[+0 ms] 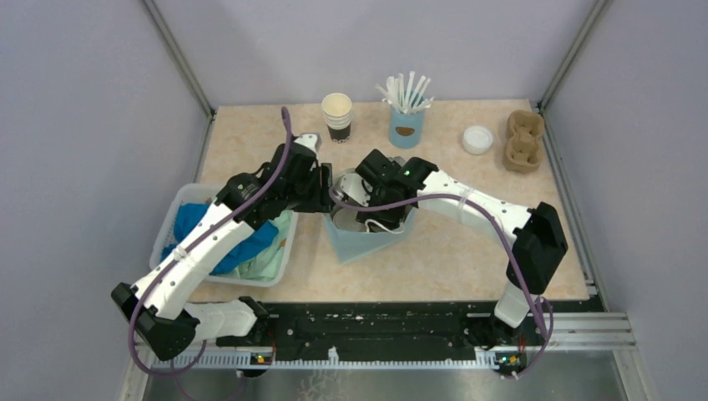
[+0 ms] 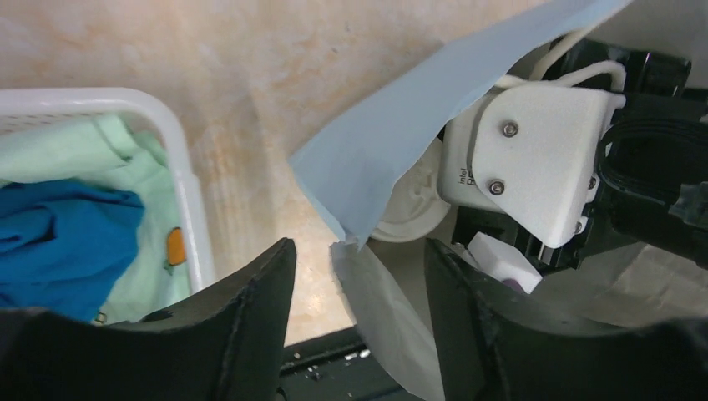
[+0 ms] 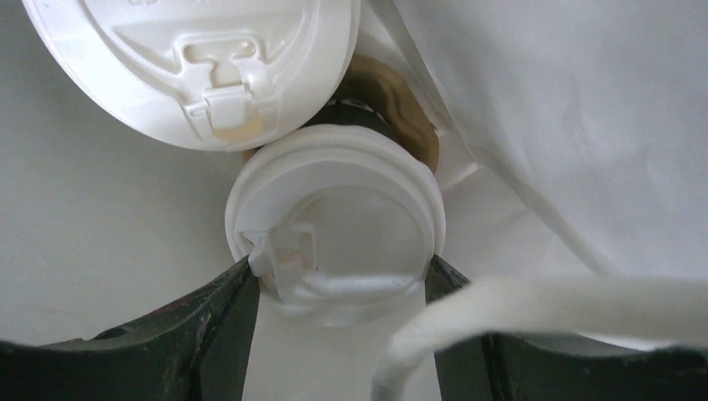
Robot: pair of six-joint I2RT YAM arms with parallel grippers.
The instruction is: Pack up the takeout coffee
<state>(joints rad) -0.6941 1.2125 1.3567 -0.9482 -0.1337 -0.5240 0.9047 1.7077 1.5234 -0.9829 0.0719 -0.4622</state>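
A light blue paper bag (image 1: 367, 241) stands open at the table's middle. My right gripper (image 1: 369, 199) reaches down into it. In the right wrist view its fingers (image 3: 225, 317) press both sides of the white lid of a takeout coffee (image 3: 334, 225) inside the white-lined bag. A second lidded cup (image 3: 192, 58) sits right beside it, with a brown holder (image 3: 401, 109) under them. My left gripper (image 2: 359, 251) is open at the bag's left rim (image 2: 392, 142). The rim passes between its jaws. A white lid (image 2: 413, 205) shows past the rim.
A white basket (image 1: 167, 230) of blue and green cloths sits at the left. At the back are a stack of lidless cream-and-black cups (image 1: 337, 114), a light blue cup of white sticks (image 1: 407, 124), a loose white lid (image 1: 477, 139) and a cardboard cup carrier (image 1: 523, 139).
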